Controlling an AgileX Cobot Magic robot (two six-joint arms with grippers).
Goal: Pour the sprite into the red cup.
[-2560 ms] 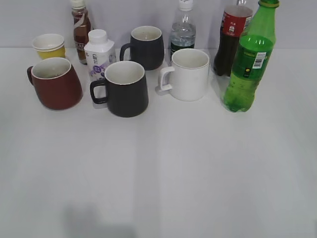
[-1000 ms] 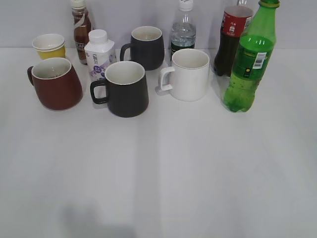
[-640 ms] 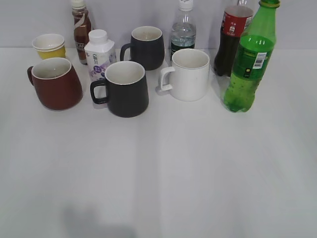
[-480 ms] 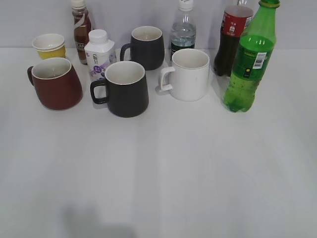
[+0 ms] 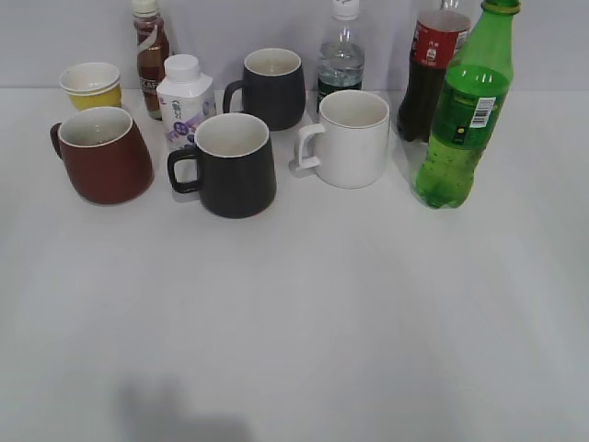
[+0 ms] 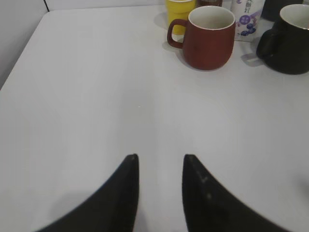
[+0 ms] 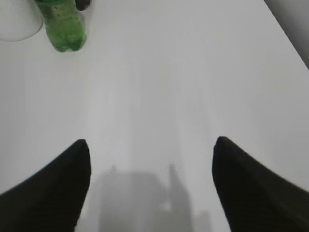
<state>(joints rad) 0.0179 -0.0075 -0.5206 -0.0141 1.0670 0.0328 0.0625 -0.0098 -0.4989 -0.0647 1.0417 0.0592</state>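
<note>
The sprite (image 5: 463, 110), a tall green bottle with a barcode patch, stands upright at the back right of the white table; its lower part shows in the right wrist view (image 7: 62, 25). The red cup (image 5: 101, 155), a squat mug with a cream inside, stands at the back left and shows in the left wrist view (image 6: 208, 36). My left gripper (image 6: 159, 157) is open and empty over bare table, well short of the red cup. My right gripper (image 7: 150, 142) is wide open and empty, short of the sprite. Neither gripper shows in the exterior view.
Between cup and bottle stand two black mugs (image 5: 232, 164) (image 5: 271, 87), a white mug (image 5: 348, 136), a white milk bottle (image 5: 184, 99), a yellow paper cup (image 5: 90, 85), a brown drink bottle (image 5: 149, 53), a water bottle (image 5: 340, 55) and a cola bottle (image 5: 429, 68). The table edge (image 6: 21, 53) lies left.
</note>
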